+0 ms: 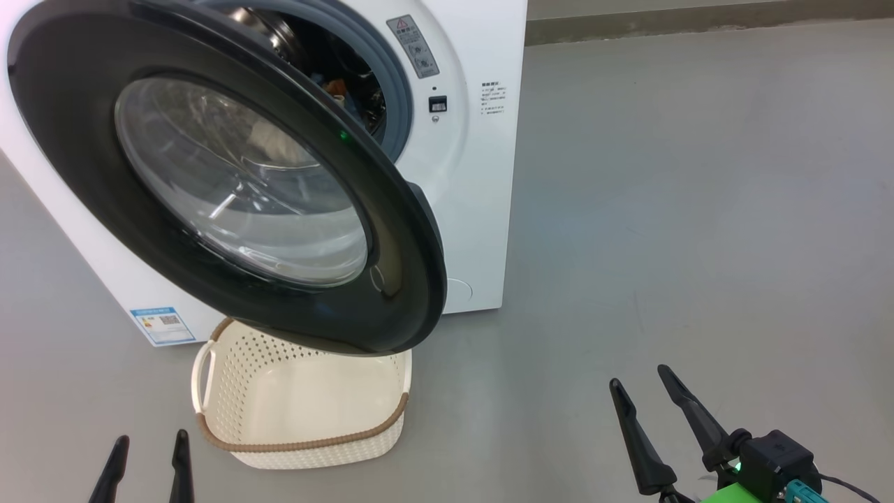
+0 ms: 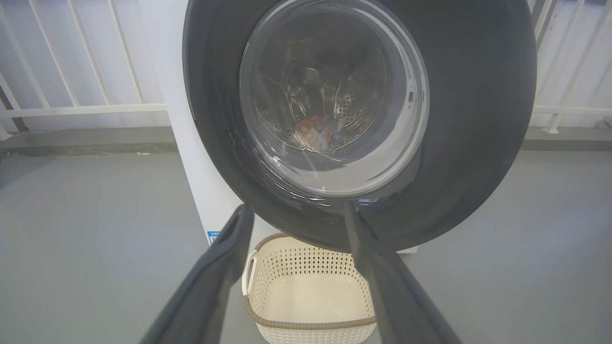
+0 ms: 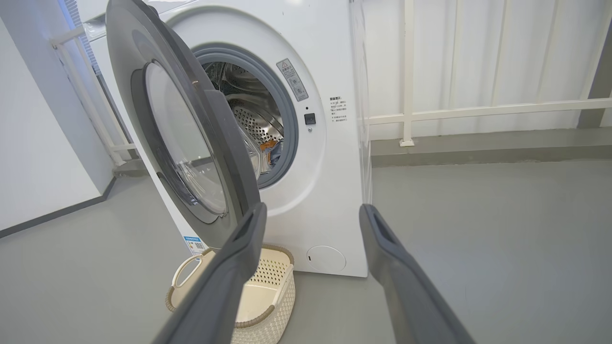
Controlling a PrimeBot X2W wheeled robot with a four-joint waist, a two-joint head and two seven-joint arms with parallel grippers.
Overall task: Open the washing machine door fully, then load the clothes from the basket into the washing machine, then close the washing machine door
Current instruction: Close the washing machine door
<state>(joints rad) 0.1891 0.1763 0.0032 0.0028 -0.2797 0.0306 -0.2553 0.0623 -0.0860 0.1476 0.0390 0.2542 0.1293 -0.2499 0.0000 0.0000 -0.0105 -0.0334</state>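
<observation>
Now Half Open: Door Waits To Be Pushed Shut

Clearly the washing machine door (image 1: 230, 181) is the thing in question. It is seen swung partway out from the washing machine (image 1: 482, 209), hinged on the robot's left, with its black rim hanging over the basket (image 1: 300, 444). It is judged to be rigid and fairly heavy but carried by its hinge, so a steady push should be enough. The glossy rim is likely to be slippery, and the bulging glass is best left untouched. Contact is best made on the outer face of the rim near the free edge (image 1: 433, 279), far from the hinge, where least force is needed. No pinch is called for, though a firm last press is probably wanted for the latch.

The clothes (image 3: 270, 148) are glimpsed inside the steel drum (image 3: 253, 119), behind the grey gasket (image 3: 288, 119). Whether any cloth lies across the gasket cannot be told. The basket is seen empty on the floor (image 1: 698, 209), just in front of the machine. Loading is therefore judged done, with 1 step left.

The left gripper (image 1: 152, 436) is held wide open with nothing in it, low and near the basket, apart from the door. The right gripper (image 1: 639, 375) is likewise spread wide and empty, well off to the right.
</observation>
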